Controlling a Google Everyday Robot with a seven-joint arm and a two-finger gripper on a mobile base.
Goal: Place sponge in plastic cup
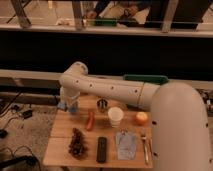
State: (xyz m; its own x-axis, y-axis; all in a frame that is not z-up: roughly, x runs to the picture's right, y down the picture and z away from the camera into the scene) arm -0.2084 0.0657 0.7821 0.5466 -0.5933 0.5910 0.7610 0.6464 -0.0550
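Background consists of a dark wall panel beneath a glazed partition, with cables lying on the speckled floor [20, 135] to the left. A light wooden bench [60, 131] stands in the foreground and carries all items. The white jointed robot arm [110, 90] enters from the right, crosses above the bench's rear edge, bends at an elbow and drops to the rear left corner. The claw [69, 107] sits at that corner, well above the bench edge. The small blue pieces right at the claw are its own fingertips; whether the claw is clamped on the sponge or released cannot be told from this view. The plain whitish tapered plastic cup [115, 116] stands upright near the middle of the bench, mouth up, well apart from the claw. A small dark metallic object [102, 104] stands just behind and left of the cup. A round orange fruit [142, 118] rests to the cup's right. An elongated red-orange item [90, 120] lies to the cup's left. Along the front row, from left to right: a dark bunch of grapes [76, 141], a flat black oblong item [101, 149], a flat grey-blue pouch [125, 144] and a slim metal utensil [145, 147]. A green container [145, 79] is partly visible behind the arm.
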